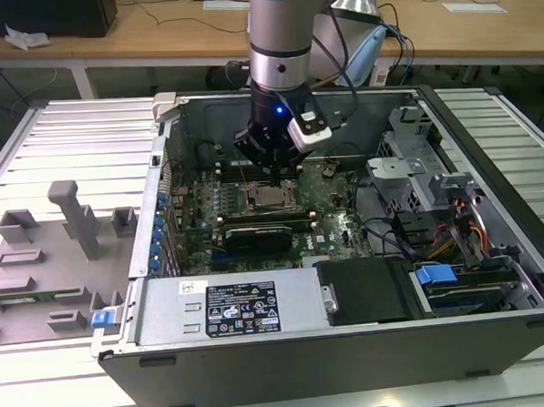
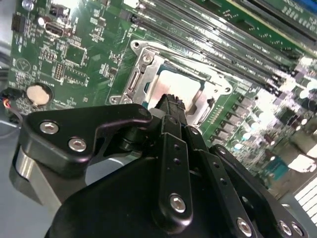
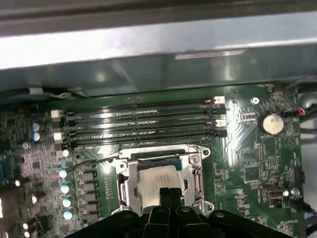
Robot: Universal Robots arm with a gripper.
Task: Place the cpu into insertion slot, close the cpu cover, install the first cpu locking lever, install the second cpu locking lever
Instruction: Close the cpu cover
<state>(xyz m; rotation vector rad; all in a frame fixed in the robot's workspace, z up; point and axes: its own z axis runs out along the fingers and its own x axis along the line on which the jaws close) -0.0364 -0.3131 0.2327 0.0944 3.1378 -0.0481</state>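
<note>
The cpu (image 3: 158,177) is sitting flat in the insertion slot (image 1: 272,198), right under the tips of the jaws, its grey metal top showing in both wrist views (image 2: 177,83). The cpu cover (image 3: 130,181) is lying down over it, its silver frame ringing the chip on every side of the jaws. The jaws are pressed together, gripping nothing, and they are hanging just over the chip's edge; whether they are touching it, I cannot tell. A thin metal lever (image 3: 96,162) is angling away from 1 corner of the cover, just beside the jaws; latched or not, I cannot tell. Beyond the jaws, 4 long black memory slots (image 3: 143,121) are running side by side. Off to 1 side of the jaws, a round coin battery (image 3: 271,123) is shining on the green motherboard (image 1: 338,209). The arm (image 1: 282,39) is reaching straight down into the open computer case (image 1: 262,359), which is lying on the slatted table (image 1: 67,123).
</note>
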